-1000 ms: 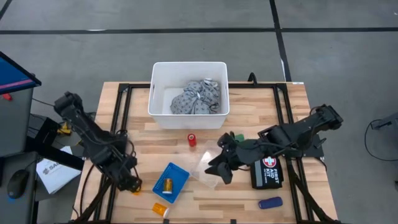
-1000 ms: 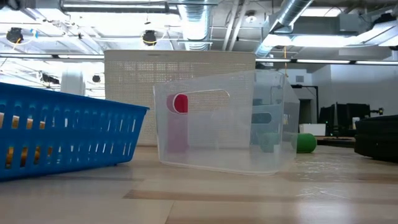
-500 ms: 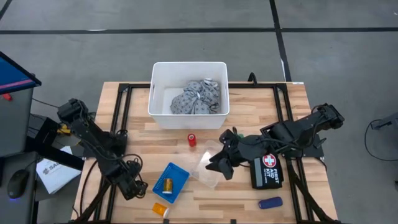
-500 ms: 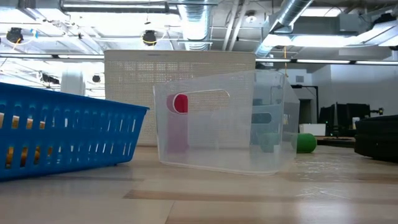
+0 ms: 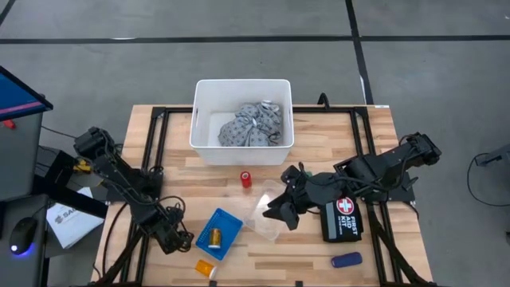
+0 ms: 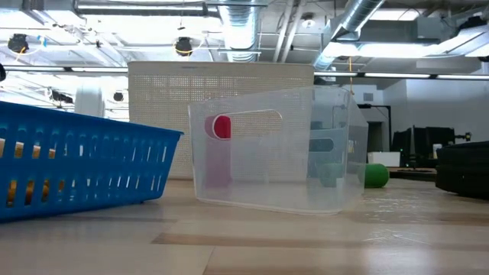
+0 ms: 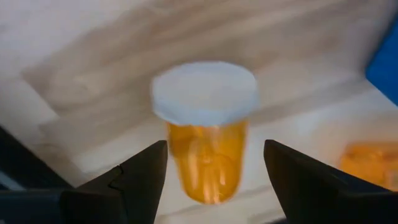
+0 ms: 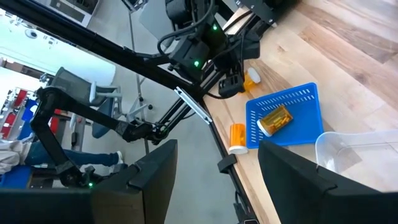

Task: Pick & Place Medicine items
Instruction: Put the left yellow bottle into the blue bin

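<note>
Because the left tool (image 7: pixel 214 180) sits with its two dark fingers spread wide on either side of a small orange pill bottle with a white cap (image 7: pixel 205 127) standing on the table, a hasty closing could knock the bottle over or send it rolling off the near edge, which lies close by. A second orange bottle (image 5: pixel 205 269) lies near that edge, a third rests in the shallow blue plastic tray (image 5: pixel 219 233), and the grey patterned cloth bundle (image 5: pixel 253 125) is in the white plastic bin (image 5: pixel 198 119). The right tool (image 5: pixel 280 209), fingers apart and empty, waits beside a clear plastic container (image 5: pixel 267 217). The pale butcher-block wooden table (image 5: pixel 319 131) looks smooth, so round things would roll easily. Behind it the low view shows a workshop with ceiling ducts.
</note>
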Motion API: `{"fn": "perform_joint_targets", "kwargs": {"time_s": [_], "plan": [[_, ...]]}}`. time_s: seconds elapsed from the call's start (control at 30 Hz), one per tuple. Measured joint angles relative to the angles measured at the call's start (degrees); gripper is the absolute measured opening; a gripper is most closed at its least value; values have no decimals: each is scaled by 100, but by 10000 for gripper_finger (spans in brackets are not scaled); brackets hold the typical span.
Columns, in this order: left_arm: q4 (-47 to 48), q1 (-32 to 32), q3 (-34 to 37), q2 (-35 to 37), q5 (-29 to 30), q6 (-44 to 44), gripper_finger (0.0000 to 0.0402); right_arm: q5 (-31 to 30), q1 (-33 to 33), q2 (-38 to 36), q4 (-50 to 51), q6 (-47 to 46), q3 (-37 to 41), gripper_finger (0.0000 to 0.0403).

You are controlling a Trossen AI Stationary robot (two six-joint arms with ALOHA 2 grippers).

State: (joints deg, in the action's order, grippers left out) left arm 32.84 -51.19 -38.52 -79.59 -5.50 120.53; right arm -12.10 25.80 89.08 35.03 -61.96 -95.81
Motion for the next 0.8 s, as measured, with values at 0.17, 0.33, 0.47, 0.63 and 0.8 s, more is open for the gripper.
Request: {"fn": "perform_joint_targets", "kwargs": {"time_s": [0.17,0.33,0.47,0.63,0.8], "plan": [[-71,-97,-3,0,-9,66,260,-45,0,0,2,3,0,221],[-78,-165,-3,0,-13,220,260,-142,0,2,7,25,0,221],[-85,-165,-4,-9,-69,258,260,-149,2,2,8,29,0,221],[-298,-165,-4,-261,-190,261,260,-167,0,2,9,45,0,221],[-493,-165,-4,-564,-210,308,258,-175,0,4,11,42,0,221]]}}
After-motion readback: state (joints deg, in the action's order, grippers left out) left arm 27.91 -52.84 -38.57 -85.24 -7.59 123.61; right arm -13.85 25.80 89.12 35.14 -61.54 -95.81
